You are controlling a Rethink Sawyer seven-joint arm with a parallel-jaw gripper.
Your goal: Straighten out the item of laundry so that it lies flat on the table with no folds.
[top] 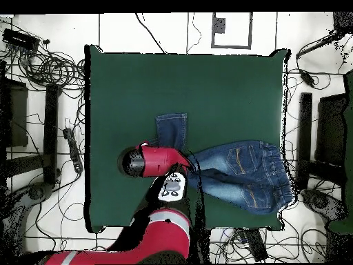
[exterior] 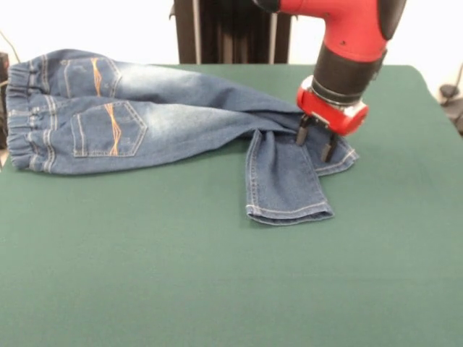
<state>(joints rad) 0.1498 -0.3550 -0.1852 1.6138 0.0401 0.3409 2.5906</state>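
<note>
The blue denim jeans (exterior: 145,116) lie on the green table (exterior: 217,289), with the gathered waistband at the left edge and the orange-stitched pockets facing up. The legs run to the right. One leg end (exterior: 286,184) is folded back toward the camera, and the other hem (exterior: 340,163) shows just behind it. My gripper (exterior: 314,150) is open, with its fingers (exterior: 302,135) down on the denim at the fold. In the overhead view the jeans (top: 241,169) lie at the right and the folded leg end (top: 171,131) points up. The arm's wrist (top: 155,162) hides the gripper there.
The robot's pedestal (exterior: 231,29) stands behind the table's far edge. The waistband (exterior: 22,116) reaches the table's left edge in the front view. Cables (top: 55,69) and dark stands (top: 324,138) surround the table (top: 207,76) in the overhead view.
</note>
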